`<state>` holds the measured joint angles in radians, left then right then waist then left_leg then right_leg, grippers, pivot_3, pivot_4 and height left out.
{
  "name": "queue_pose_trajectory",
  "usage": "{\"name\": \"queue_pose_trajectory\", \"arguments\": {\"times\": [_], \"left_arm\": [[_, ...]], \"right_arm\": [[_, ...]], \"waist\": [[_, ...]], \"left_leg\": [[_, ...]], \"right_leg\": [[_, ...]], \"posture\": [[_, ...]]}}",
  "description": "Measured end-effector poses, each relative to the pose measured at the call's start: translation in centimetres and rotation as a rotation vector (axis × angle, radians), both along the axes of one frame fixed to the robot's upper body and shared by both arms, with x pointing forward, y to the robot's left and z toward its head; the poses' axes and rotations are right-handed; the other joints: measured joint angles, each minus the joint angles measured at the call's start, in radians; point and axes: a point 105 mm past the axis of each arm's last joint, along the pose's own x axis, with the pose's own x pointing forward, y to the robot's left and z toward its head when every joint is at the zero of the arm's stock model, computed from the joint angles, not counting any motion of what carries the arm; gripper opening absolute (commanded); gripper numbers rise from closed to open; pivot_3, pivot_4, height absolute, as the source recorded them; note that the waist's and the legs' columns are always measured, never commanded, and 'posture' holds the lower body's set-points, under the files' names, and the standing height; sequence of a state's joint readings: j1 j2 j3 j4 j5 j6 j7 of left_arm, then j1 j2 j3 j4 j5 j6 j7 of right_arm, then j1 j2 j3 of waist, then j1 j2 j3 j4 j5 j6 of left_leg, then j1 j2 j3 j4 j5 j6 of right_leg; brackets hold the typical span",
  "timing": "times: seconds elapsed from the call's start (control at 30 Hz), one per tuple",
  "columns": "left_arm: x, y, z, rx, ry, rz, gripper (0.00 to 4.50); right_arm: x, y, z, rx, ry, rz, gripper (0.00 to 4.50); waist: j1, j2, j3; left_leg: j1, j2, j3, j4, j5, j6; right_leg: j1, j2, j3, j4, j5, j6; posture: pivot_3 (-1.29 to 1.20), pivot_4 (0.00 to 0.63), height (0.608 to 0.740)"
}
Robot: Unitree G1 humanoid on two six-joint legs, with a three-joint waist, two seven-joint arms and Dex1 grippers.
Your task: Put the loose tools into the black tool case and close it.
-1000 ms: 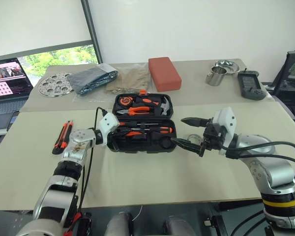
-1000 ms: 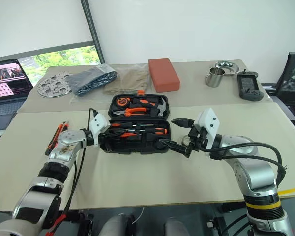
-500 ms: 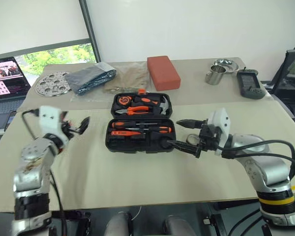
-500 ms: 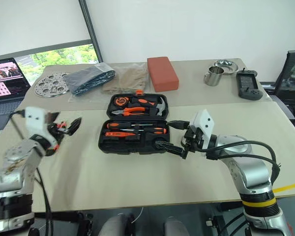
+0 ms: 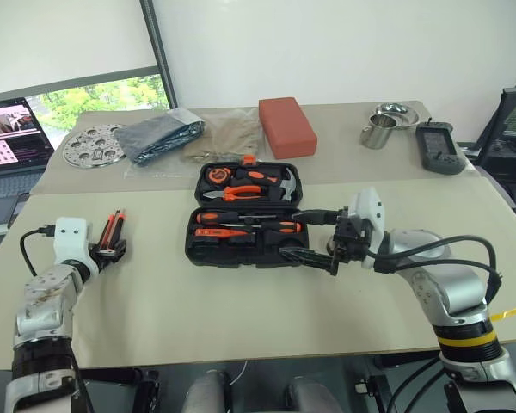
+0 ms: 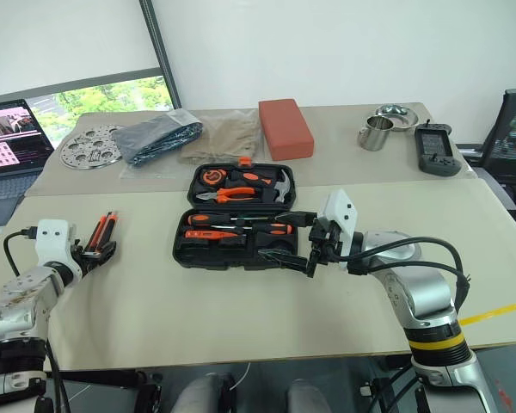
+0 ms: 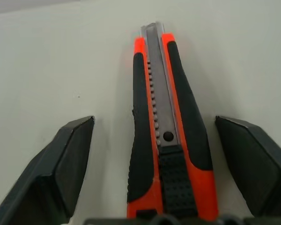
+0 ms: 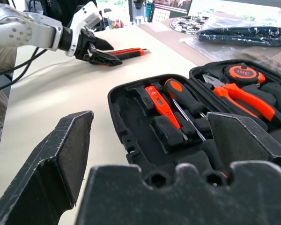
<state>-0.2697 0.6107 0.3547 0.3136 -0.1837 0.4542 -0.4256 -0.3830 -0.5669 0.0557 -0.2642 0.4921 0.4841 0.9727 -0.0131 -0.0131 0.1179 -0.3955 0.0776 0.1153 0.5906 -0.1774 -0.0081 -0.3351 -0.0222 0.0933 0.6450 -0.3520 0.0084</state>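
The black tool case (image 5: 196, 250) lies open mid-table, with orange-and-black screwdrivers (image 5: 241, 229) resting in its near half. At the table's left lies an orange-and-black utility knife (image 5: 112, 227). My left gripper (image 5: 112, 249) is right at the knife's near end. In the left wrist view the knife (image 7: 166, 140) lies lengthwise between the spread fingers (image 7: 72, 154), neither of them touching it. My right gripper (image 5: 314, 237) stands open at the case's right end, pointing left over it. The right wrist view looks across the case (image 8: 126, 136) to the left gripper (image 8: 96, 49).
Pliers (image 5: 241, 191), a hammer and a tape measure sit in the case's far half. Behind it are a red-orange block (image 5: 286, 127), a grey bag (image 5: 159, 138), a perforated metal disc (image 5: 93, 146), a metal cup (image 5: 377, 133), a black device (image 5: 437, 146) and a laptop (image 5: 9, 138).
My left arm swung left from the case to the utility knife, and its gripper stayed open. The right gripper edged slightly left toward the case.
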Motion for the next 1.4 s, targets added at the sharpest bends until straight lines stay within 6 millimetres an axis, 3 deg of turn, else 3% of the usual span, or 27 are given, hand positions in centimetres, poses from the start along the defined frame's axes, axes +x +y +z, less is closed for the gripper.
{"name": "queue_pose_trajectory", "arguments": {"times": [0.13, 0.4, 0.5, 0.7, 0.77, 0.9, 1.0, 1.4], "left_arm": [[0.3, 0.0, -0.4, -0.039, 0.014, -0.017, 1.83], [0.4, 0.0, 0.0, -0.126, -0.060, -0.016, 1.75], [1.1, -3.4, 2.3, -0.193, -0.161, -0.272, 1.75], [1.6, -11.7, 11.2, -0.030, -0.307, -0.955, 1.75], [1.2, -14.1, 11.9, 0.040, -0.290, -1.133, 1.75], [0.4, -18.4, 9.1, 0.205, -0.111, -1.486, 1.75], [0.2, -19.5, 6.5, 0.305, 0.034, -1.652, 1.75], [2.3, -19.4, 4.1, 0.437, 0.159, -1.683, 1.75]], "right_arm": [[0.0, -0.3, 0.0, -0.006, -0.002, -0.011, 4.50], [0.0, -0.9, -0.3, 0.001, 0.004, -0.046, 4.50], [0.1, -1.2, -0.3, 0.005, 0.006, -0.063, 4.50], [-0.1, -1.4, -0.3, 0.006, -0.001, -0.077, 4.50], [-0.1, -1.4, -0.3, 0.005, -0.002, -0.080, 4.50], [-0.1, -2.1, -0.3, 0.001, -0.006, -0.110, 4.50], [-0.4, -2.6, -0.2, -0.013, -0.019, -0.130, 4.50], [-2.1, -5.9, -0.2, -0.065, -0.023, -0.218, 4.50]], "waist": [[-0.003, 0.001, 0.000], [-0.002, 0.000, 0.000], [0.002, -0.002, 0.001], [0.008, -0.002, 0.001], [0.006, 0.000, 0.000], [-0.002, 0.001, 0.000], [-0.005, 0.001, 0.000], [-0.002, 0.000, 0.001]], "left_leg": [[0.004, 0.001, 0.001, 0.000, 0.000, 0.000], [0.003, 0.001, 0.001, 0.000, 0.000, 0.000], [-0.001, 0.000, 0.001, 0.000, 0.000, -0.001], [-0.002, -0.001, 0.002, 0.000, 0.001, -0.001], [-0.003, -0.003, 0.002, 0.000, 0.000, 0.000], [-0.003, -0.003, 0.002, 0.000, 0.000, 0.000], [-0.003, -0.002, 0.003, 0.000, 0.000, 0.000], [-0.005, -0.003, 0.000, 0.002, -0.001, 0.003]], "right_leg": [[0.002, 0.000, 0.001, 0.001, 0.000, 0.000], [0.001, 0.000, 0.000, 0.001, 0.000, 0.000], [-0.001, 0.000, -0.002, 0.001, 0.000, 0.000], [0.000, 0.000, -0.005, -0.002, 0.000, 0.000], [0.000, 0.000, -0.003, -0.003, 0.000, 0.000], [-0.001, 0.002, -0.002, -0.003, 0.000, 0.000], [-0.001, 0.002, -0.001, -0.003, 0.000, 0.000], [-0.002, 0.002, 0.000, -0.003, 0.000, 0.001]], "posture": [[0.00, 0.150, 0.740], [0.00, 0.150, 0.740], [0.00, 0.150, 0.740], [0.00, 0.150, 0.740], [0.00, 0.150, 0.740], [0.00, 0.150, 0.740], [0.00, 0.150, 0.740], [0.00, 0.150, 0.740]]}}
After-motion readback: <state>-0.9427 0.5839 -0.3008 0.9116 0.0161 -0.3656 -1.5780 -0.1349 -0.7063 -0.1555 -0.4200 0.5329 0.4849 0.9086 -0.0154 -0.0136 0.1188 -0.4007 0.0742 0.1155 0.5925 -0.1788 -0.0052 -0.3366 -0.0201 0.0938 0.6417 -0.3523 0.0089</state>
